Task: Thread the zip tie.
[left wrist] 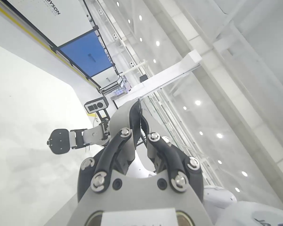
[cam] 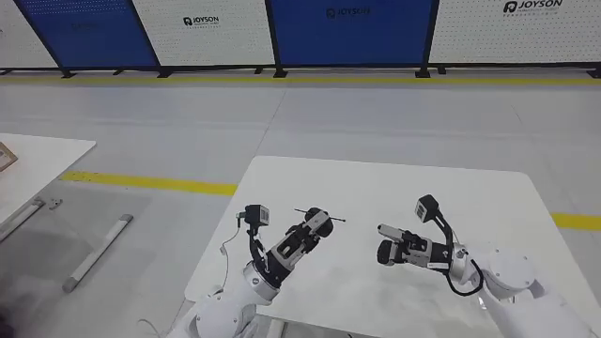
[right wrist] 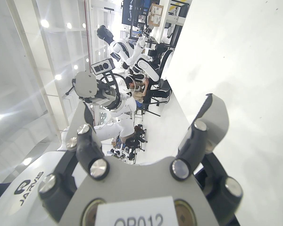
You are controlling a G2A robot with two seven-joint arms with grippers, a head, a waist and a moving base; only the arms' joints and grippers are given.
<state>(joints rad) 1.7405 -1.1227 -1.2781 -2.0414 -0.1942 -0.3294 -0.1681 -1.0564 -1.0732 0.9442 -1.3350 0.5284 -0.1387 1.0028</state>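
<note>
Left hand (cam: pixel 315 223) is clenched on the thin black plastic zip tie (cam: pixel 336 217), lifted off the white surface (cam: pixel 394 183) above its near half. In my left wrist view the two fingers (left wrist: pixel 122 128) are pressed together at the tips. Right hand (cam: pixel 383 244) is released and holds nothing; its fingers (right wrist: pixel 212 109) stand wide apart. It sits near the left hand and faces it across a gap.

Step in hand, as I judge it: bring the two hands together so the right can take one end of the tie and lead it into the head.

- Approach level with the strap, open fingers on either side of the end that points toward the right hand.
- Close only once that end is well between the pads; it is slim and easy to miss.
- The left grip needs to be firm so the strap does not swivel when touched.
- Pinch close to the tip, or the strap will likely bow instead of feeding.

The tie is a straight, very narrow dark strip, roughly level, sticking out on both sides of my left fingers. It has no loop yet. I cannot tell which end carries the head.
</note>
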